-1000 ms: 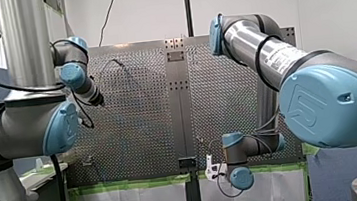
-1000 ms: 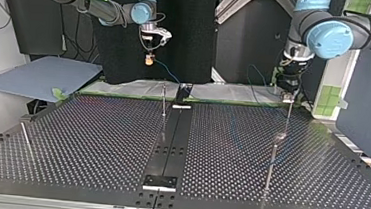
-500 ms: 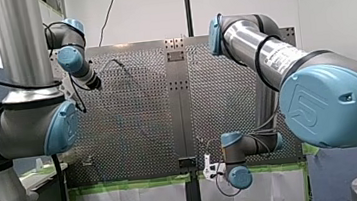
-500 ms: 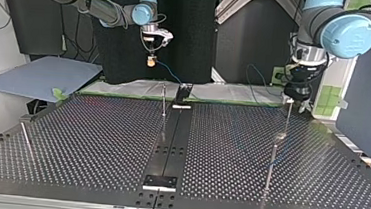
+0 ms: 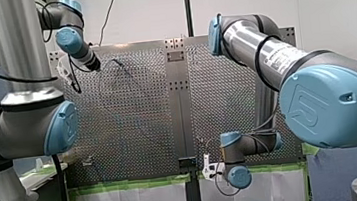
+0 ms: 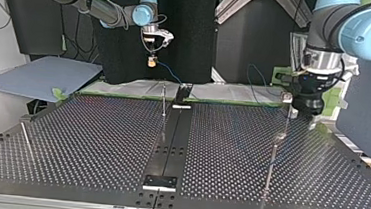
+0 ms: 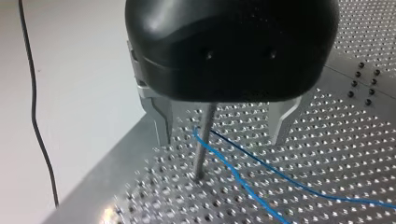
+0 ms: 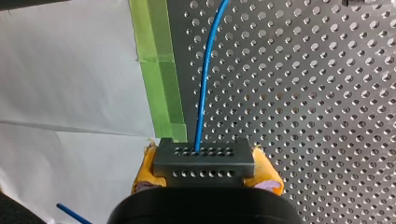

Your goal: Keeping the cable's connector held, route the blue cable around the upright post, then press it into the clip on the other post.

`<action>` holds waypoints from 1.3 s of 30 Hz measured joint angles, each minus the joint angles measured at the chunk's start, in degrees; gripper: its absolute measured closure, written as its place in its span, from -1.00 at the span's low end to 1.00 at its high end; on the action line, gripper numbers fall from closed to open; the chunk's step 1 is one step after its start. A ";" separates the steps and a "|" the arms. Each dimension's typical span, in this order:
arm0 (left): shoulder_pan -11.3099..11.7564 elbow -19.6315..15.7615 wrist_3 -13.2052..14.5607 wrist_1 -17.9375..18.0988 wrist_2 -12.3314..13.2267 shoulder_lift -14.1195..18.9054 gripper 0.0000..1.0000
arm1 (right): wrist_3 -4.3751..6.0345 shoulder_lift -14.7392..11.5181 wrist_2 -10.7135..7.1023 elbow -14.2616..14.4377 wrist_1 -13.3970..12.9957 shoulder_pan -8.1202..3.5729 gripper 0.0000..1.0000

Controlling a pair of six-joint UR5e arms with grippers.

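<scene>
In the left wrist view my left gripper (image 7: 222, 140) stands open, its metal fingers (image 7: 161, 126) on either side of a thin upright post (image 7: 201, 154). The blue cable (image 7: 261, 177) bends round that post and trails off across the perforated board. In the top view my left gripper (image 6: 303, 119) hangs beside the post (image 6: 288, 115) at the right. My right gripper (image 8: 204, 175) is shut on the grey connector (image 8: 204, 158) with its yellow pads (image 8: 145, 168), and the cable (image 8: 205, 84) leaves the connector ahead. In the top view my right gripper (image 6: 152, 46) holds the connector (image 6: 151, 60) above the board's far edge.
Another thin post (image 6: 163, 100) stands near the board's centre strip (image 6: 170, 143), a third (image 6: 270, 166) nearer the top view's camera, and a rod (image 6: 26, 139) leans at its left. Green tape (image 8: 161, 70) lines the board's edge. A blue sheet (image 6: 40, 75) lies off the board.
My left arm has swung along the board: upward in the front view, nearer and to the right in the top view, over the right post. My right gripper has hardly moved.
</scene>
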 joint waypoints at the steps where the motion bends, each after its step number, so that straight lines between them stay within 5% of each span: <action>1: -0.03 0.45 0.70 -0.02 0.01 0.00 -1.00 | -0.01 0.00 -0.01 0.00 0.02 0.00 1.00; 20: -1.12 5.68 11.66 -2.50 3.38 -0.45 -1.00 | -0.14 0.03 -0.33 0.00 0.26 0.15 1.00; 28: -2.50 7.92 15.14 -7.09 2.01 -1.13 -1.00 | -0.14 0.07 -0.64 -0.01 0.26 0.18 1.00; 39: -4.88 8.06 16.04 -9.34 -0.44 -1.30 -1.00 | -0.14 0.14 -0.80 0.00 0.26 0.33 1.00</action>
